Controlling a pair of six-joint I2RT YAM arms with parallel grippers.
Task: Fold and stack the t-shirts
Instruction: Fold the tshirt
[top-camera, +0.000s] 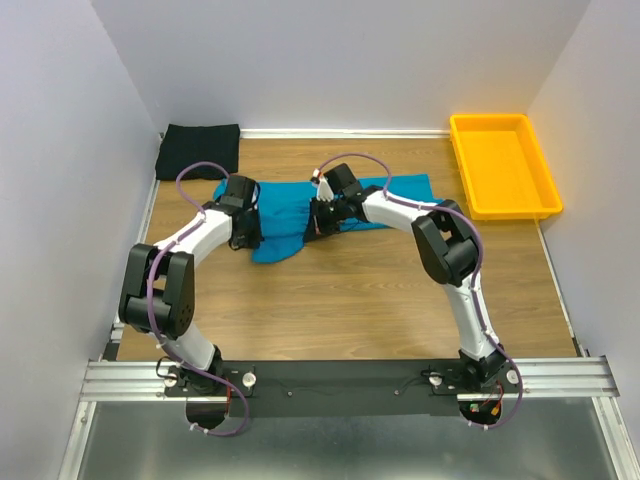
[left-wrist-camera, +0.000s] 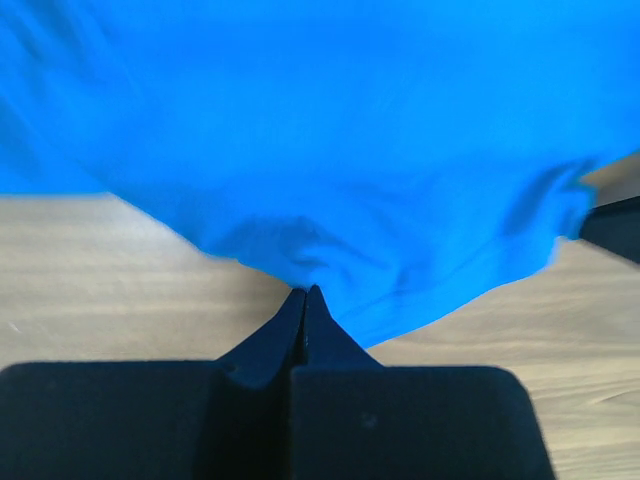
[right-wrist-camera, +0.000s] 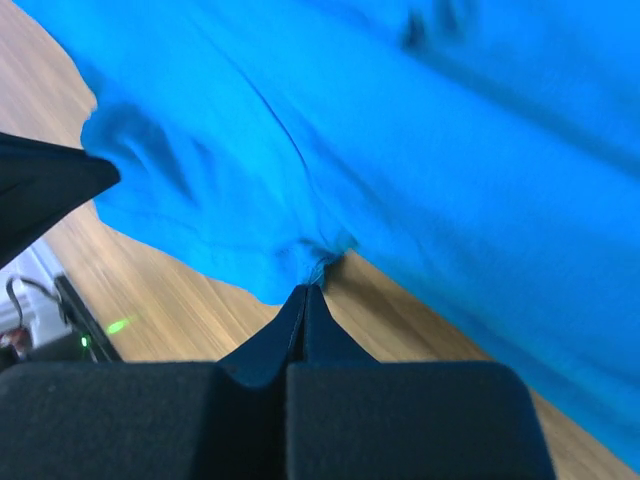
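Observation:
The teal-blue t-shirt (top-camera: 290, 215) lies bunched across the middle of the wooden table. My left gripper (top-camera: 250, 228) is shut on its near left edge; the left wrist view shows the cloth (left-wrist-camera: 330, 150) pinched at the closed tips (left-wrist-camera: 304, 292). My right gripper (top-camera: 322, 218) is shut on the shirt's near edge further right; the right wrist view shows the cloth (right-wrist-camera: 400, 140) puckered at the closed tips (right-wrist-camera: 305, 288), lifted a little off the wood. The black t-shirt (top-camera: 198, 150) lies folded at the far left corner, apart from both grippers.
A yellow plastic tray (top-camera: 503, 166) stands at the far right against the wall. White walls close in the table at the back and both sides. The other arm's dark finger (right-wrist-camera: 45, 185) shows at the left edge of the right wrist view.

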